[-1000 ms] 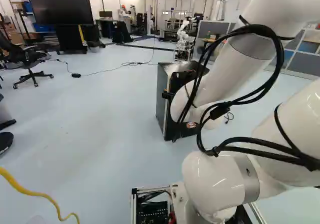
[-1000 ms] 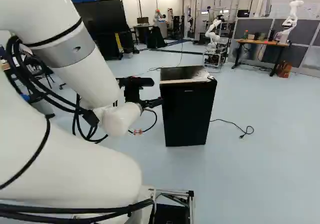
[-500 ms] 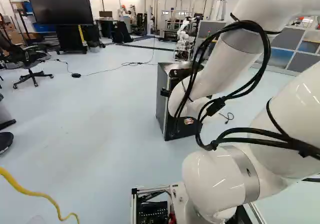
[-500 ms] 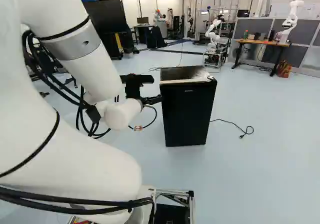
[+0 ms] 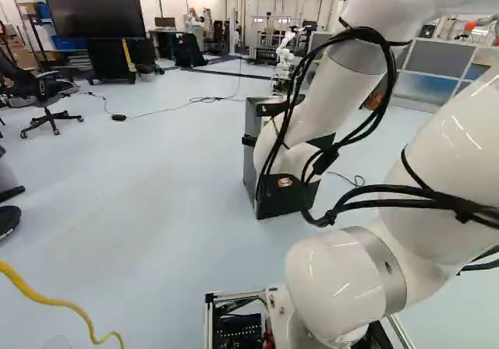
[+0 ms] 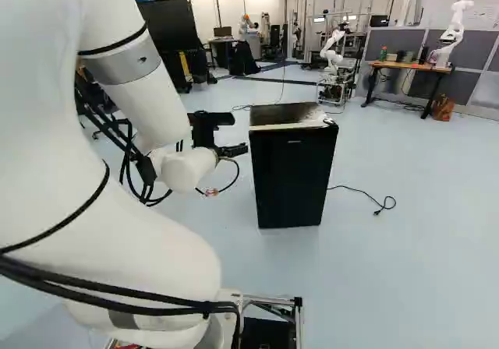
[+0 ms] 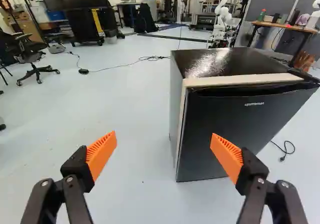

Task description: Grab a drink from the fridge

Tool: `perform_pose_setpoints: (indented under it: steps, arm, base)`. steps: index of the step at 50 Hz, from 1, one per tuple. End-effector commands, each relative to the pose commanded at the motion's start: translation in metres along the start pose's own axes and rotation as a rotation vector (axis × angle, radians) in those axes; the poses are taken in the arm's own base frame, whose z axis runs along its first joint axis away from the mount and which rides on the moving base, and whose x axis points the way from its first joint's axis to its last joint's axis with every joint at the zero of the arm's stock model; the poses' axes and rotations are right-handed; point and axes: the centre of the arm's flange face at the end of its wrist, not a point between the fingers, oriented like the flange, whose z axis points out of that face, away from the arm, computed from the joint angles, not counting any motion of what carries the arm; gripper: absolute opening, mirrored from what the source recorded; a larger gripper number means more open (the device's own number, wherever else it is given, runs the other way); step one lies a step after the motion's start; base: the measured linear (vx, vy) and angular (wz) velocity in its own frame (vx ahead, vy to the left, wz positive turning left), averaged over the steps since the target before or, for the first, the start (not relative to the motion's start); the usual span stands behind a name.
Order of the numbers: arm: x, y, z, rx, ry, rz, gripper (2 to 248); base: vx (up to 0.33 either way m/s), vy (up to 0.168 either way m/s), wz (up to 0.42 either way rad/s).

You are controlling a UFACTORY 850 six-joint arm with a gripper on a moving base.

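White and glossy, rising from the joint at the foot of both base views, bending its arm (image 5: 331,92) over in thick, rounded links. Carrying black cables (image 5: 392,76) in loose loops along the outside. Aiming the gripper (image 6: 242,150) toward the near left edge of the fridge (image 6: 292,178) in the right base view, just beside it. Keeping the fingers (image 7: 101,154) spread wide, turning ribbed orange pads toward each other, gripping nothing.

Facing the fridge ahead of the base, upright on the smooth, pale blue floor (image 5: 171,185), partly hiding it behind the links in the left base view. Looking over its boxy shape in the wrist view: showing a dark, shiny top (image 7: 215,61) with a whitish glare, a cream strip (image 7: 240,80) running along the top and down one side, and a flat black door (image 7: 260,119) beyond one finger.

Holding the base in place since a second ago, but swinging the upper links leftward in the left base view. Drawing the gripper slightly back from the fridge's edge in the right base view, while leaving the fridge on the same spot.
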Motion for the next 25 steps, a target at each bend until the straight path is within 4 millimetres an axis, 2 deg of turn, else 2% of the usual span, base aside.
perform_pose_setpoints:
  steps: [25]
  arm:
    - [-0.004,-0.024,0.033,0.005,-0.026,0.021,247]
  base:
    - [0.000,0.000,0.000]
